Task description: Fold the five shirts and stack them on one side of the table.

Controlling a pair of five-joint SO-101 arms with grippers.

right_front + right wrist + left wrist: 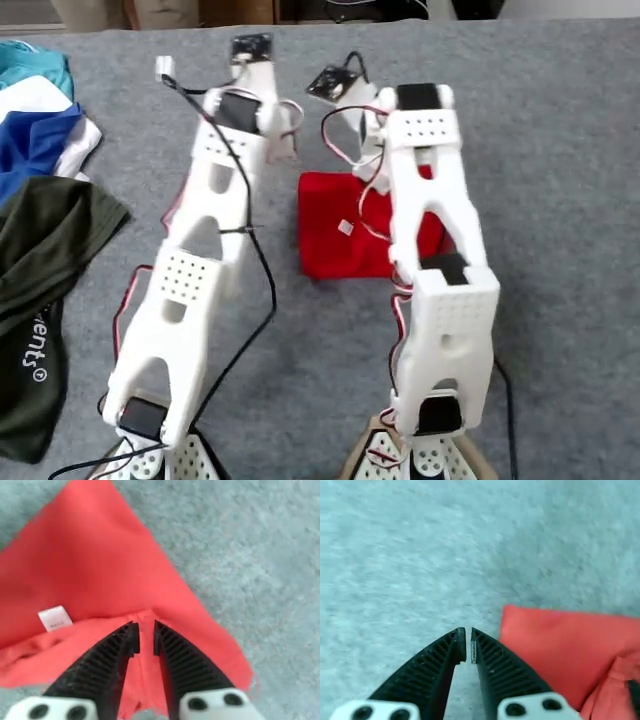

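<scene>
A folded red shirt (335, 235) lies near the middle of the grey table, with a small white tag (345, 227) on top. My right gripper (145, 637) is down on the red shirt (90, 570) beside the tag (55, 618), shut on a raised ridge of its cloth. My left gripper (468, 645) hovers over bare table just off a corner of the red shirt (570, 650), its fingers nearly together with nothing between them. In the high view the left gripper (284, 135) sits beyond the shirt's far left corner.
Unfolded shirts are piled at the table's left edge: a teal one (30, 65), a blue and white one (40, 130), a dark green one (50, 235) and a black printed one (30, 390). Open grey tabletop (560, 150) lies to the right.
</scene>
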